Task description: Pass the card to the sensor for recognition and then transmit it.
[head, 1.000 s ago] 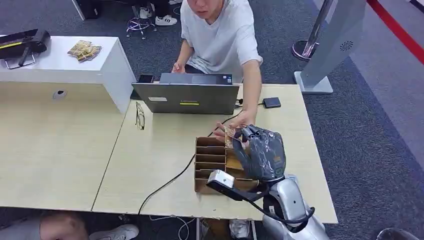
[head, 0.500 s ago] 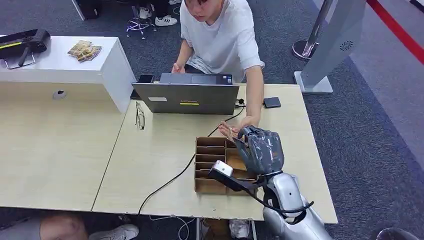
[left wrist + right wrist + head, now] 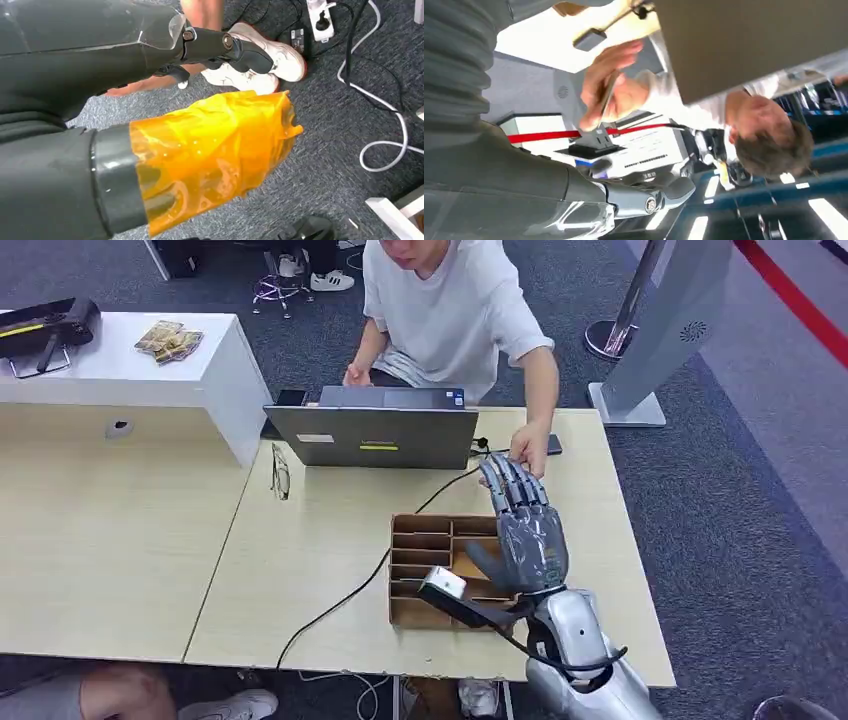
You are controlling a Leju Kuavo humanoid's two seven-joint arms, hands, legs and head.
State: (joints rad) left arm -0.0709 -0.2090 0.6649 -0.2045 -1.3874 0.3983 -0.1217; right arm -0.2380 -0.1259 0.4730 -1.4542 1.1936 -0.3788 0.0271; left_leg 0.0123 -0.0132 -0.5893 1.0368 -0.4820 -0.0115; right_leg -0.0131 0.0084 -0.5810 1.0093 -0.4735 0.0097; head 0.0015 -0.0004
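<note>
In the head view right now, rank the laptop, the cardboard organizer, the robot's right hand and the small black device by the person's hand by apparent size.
Largest to smallest:
1. laptop
2. cardboard organizer, partly hidden by the hand
3. right hand; it is raised nearer the camera, so its rank against the organizer is unsure
4. small black device, mostly covered by the person's hand

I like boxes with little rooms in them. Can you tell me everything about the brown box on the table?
The brown box looks like cardboard, low and open on top, lying flat near the front edge of the pale wooden table. Thin walls split it into a stack of narrow slots on one side and wider ones beside them. The robot's right hand hangs over its right part with fingers spread, hiding that part.
</note>
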